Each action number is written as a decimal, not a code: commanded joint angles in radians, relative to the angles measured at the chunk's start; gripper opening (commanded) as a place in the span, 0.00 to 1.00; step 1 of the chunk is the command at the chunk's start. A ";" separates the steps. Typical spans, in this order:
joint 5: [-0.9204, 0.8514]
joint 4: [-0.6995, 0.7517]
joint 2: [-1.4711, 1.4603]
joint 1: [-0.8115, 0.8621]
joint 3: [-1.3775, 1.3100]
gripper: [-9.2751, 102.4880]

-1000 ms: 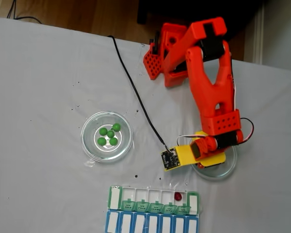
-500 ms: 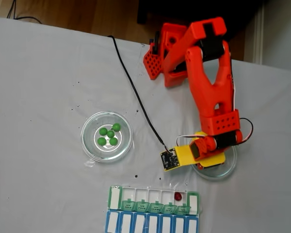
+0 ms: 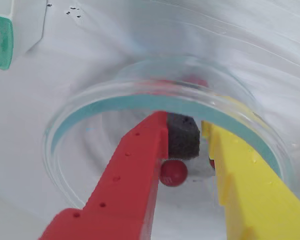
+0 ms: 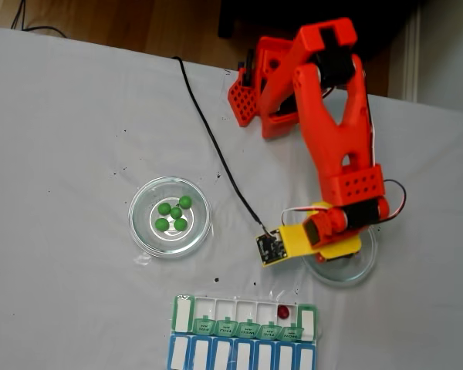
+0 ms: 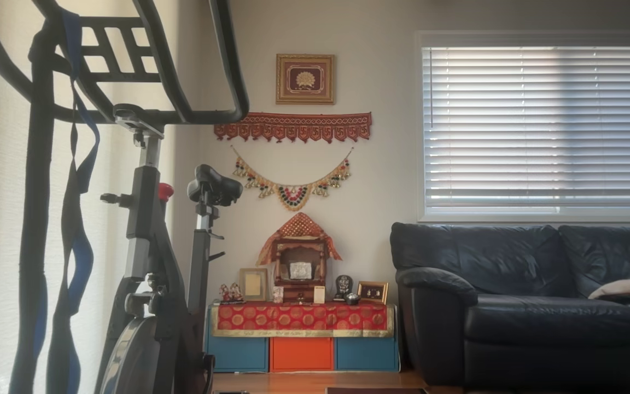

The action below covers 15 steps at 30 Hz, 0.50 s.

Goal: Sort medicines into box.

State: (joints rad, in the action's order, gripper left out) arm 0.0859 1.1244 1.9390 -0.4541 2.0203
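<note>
One dark red ball (image 4: 282, 311) sits in the green-lidded pill organizer (image 4: 245, 317), five green balls (image 4: 174, 213) wait, and my gripper (image 3: 189, 165), jaws apart, straddles another small red ball (image 3: 173, 172).

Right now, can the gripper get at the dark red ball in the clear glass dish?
Probably yes: the gripper is already inside the clear glass dish, jaws apart, with the dark red ball by the red finger, nothing between.

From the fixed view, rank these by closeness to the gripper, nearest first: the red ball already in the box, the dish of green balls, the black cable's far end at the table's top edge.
1. Red ball in the box, just below the gripper.
2. Dish of green balls, off to the left.
3. Black cable's far end, upper left.
</note>
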 commanded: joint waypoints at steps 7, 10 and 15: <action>0.005 0.011 0.135 -0.025 0.006 0.10; -0.009 0.005 0.097 -0.021 0.008 0.10; -0.021 0.015 0.037 -0.026 -0.005 0.12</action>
State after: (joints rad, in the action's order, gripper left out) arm 0.0706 1.1259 1.9666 -0.4771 2.0433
